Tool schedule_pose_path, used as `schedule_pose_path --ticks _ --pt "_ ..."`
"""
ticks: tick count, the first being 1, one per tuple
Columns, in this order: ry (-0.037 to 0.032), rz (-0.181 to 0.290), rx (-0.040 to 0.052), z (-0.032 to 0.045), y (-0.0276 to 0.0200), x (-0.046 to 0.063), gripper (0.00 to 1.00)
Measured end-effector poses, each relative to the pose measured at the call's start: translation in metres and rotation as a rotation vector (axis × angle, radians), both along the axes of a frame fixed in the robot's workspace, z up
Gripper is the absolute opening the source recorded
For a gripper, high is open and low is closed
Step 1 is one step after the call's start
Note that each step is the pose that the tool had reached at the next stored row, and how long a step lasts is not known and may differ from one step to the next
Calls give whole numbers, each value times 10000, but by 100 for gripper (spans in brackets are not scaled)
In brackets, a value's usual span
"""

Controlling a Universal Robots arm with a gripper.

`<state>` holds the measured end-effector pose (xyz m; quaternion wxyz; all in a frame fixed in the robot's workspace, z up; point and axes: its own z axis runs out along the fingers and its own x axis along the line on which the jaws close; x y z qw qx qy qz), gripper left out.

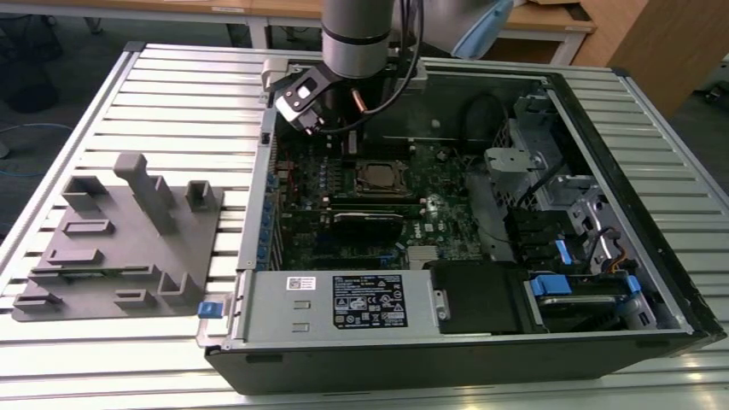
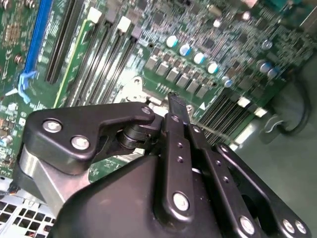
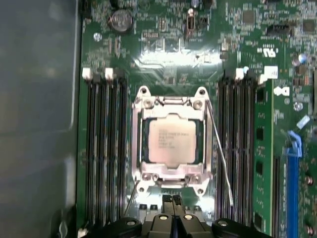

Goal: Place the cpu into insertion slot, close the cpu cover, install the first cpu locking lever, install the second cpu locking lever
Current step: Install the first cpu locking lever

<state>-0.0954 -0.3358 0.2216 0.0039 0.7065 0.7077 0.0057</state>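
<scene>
- Exterior view: one black two-finger gripper (image 1: pixel 323 126) hangs inside one open black computer case (image 1: pixel 592 145), close over the board, apparently to work at the socket. One grey moulded parts fixture (image 1: pixel 125 239) stands at the exterior view's left.
- Second wrist view: both fingers (image 2: pixel 176 129) are pressed together with nothing between them, likely forming a narrow pushing tip.
- First wrist view: one flat silver-grey square cpu (image 3: pixel 171 143) sits in the square black insertion slot (image 3: pixel 144 148). One silver frame cpu cover (image 3: pixel 137 124) lies down around it. Two thin wire levers (image 3: pixel 218 148) angle off the frame, apparently unlatched.
</scene>
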Motion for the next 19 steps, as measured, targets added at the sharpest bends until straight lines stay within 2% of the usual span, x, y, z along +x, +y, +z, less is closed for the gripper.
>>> schedule_pose_path --ticks 1,4,5,8,15,19 --pt "-3 1 87 0 0 -6 10" --pt "-4 -1 610 0 0 -13 10" --pt "-4 0 738 2 0 -13 10" --pt "-4 -1 803 20 0 -13 10" --pt "-3 -1 843 170 0 -13 10" --pt "-10 0 847 207 0 -16 10"
